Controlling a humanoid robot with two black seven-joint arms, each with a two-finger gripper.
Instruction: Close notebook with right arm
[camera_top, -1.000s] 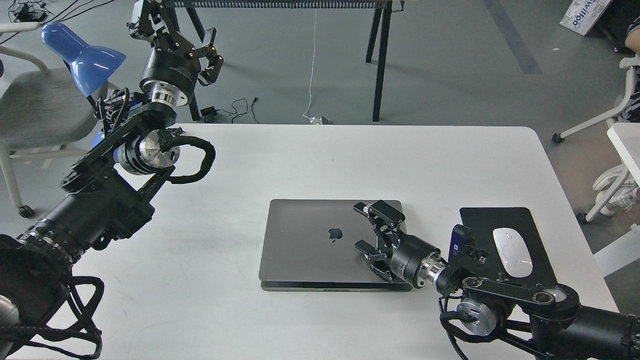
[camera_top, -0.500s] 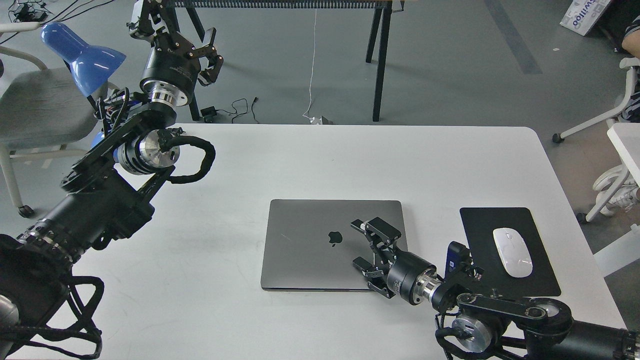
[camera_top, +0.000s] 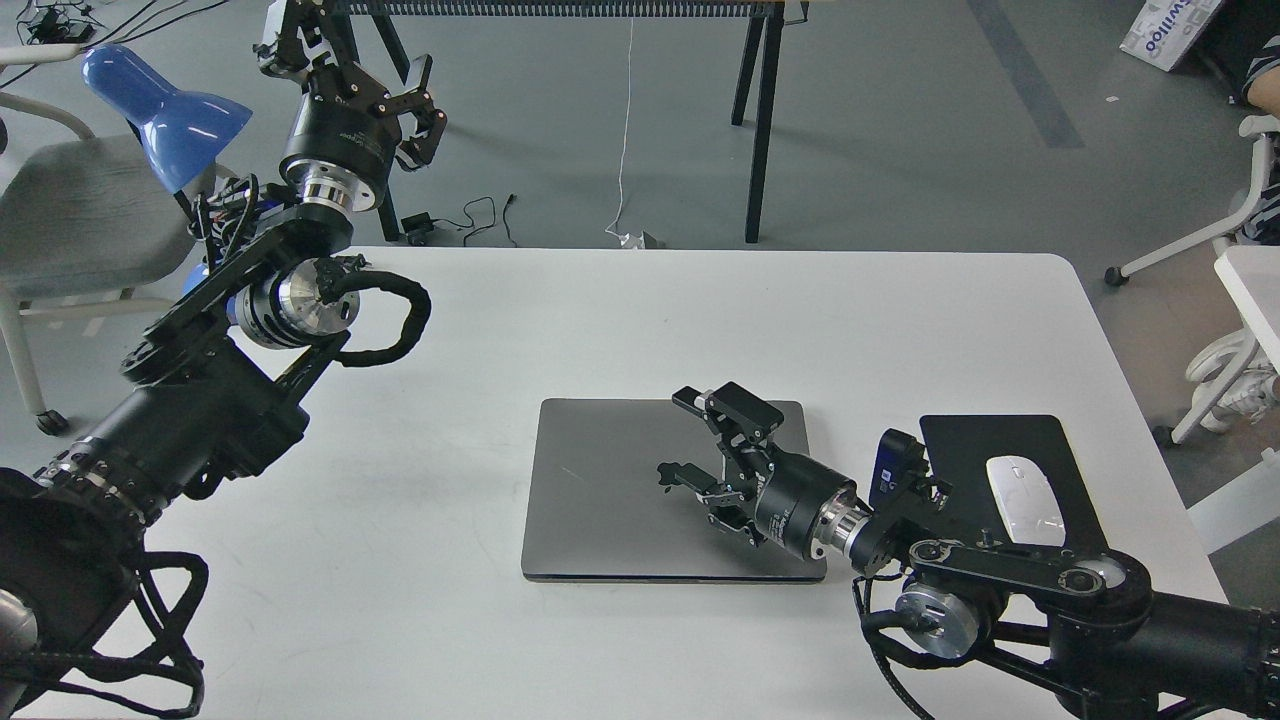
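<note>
The grey notebook lies flat on the white table with its lid fully down. My right gripper is open and empty, over the lid's right half, and it partly hides the apple logo. Whether its fingers touch the lid, I cannot tell. The right arm with its blue-faced module comes in from the lower right. My left gripper is open and empty, raised high beyond the table's far left corner.
A black mouse pad with a white mouse lies right of the notebook, partly under my right arm. A blue lamp and a grey chair stand at far left. Table legs stand behind.
The lid's last gap has shut and the notebook now lies flat. My right gripper first drew back toward the front edge, then moved left and up over the logo. The left arm has not moved.
</note>
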